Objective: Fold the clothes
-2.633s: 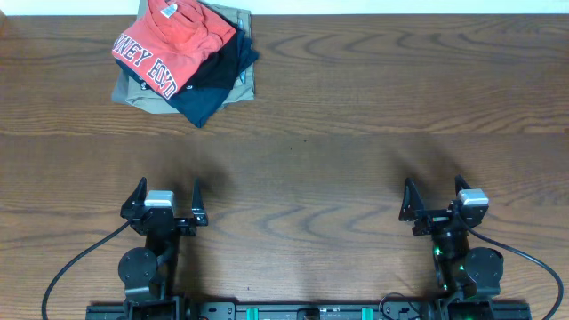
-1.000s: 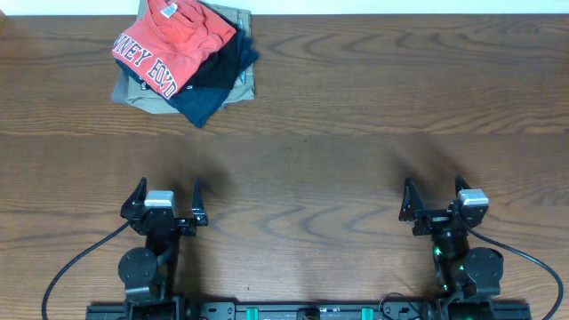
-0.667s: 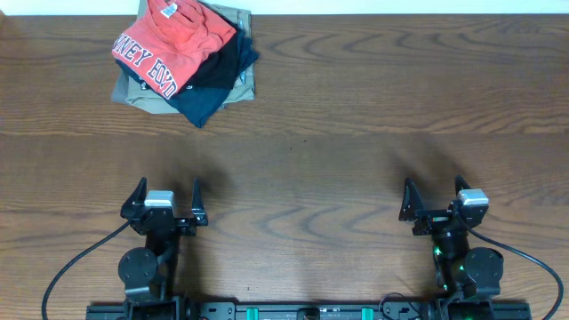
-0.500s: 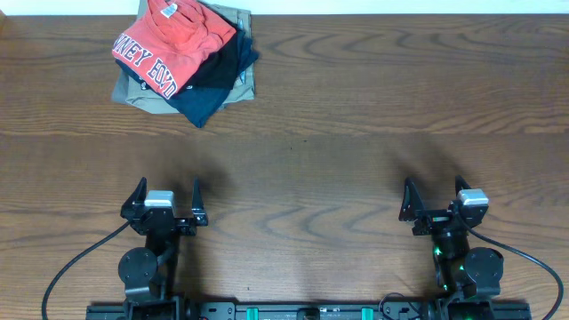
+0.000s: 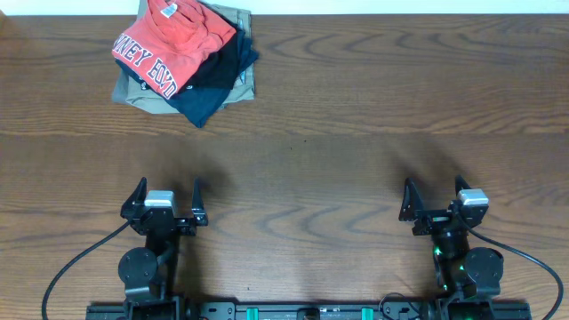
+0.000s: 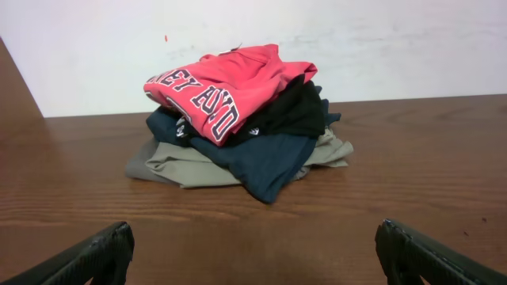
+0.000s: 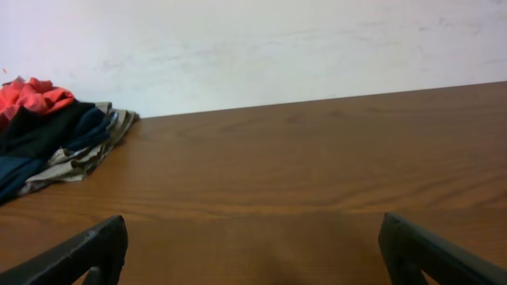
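The clothes, a red-orange T-shirt [image 5: 169, 43] with white block lettering, lie crumpled on top of a pile at the table's far left; the left wrist view shows the shirt [image 6: 226, 83] straight ahead, and the right wrist view catches only its edge [image 7: 28, 95]. My left gripper [image 5: 166, 190] rests open near the front edge, far short of the pile, with nothing between its fingers [image 6: 99, 253]. My right gripper [image 5: 436, 188] is open and empty at the front right, its fingers [image 7: 428, 249] wide apart.
Under the shirt lie a black garment [image 5: 220, 60], a navy one [image 5: 200, 100] and a khaki one [image 5: 147, 93]. A white wall [image 6: 356, 47] runs behind the table's far edge. Bare wooden tabletop [image 5: 356, 133] stretches between the pile and both arms.
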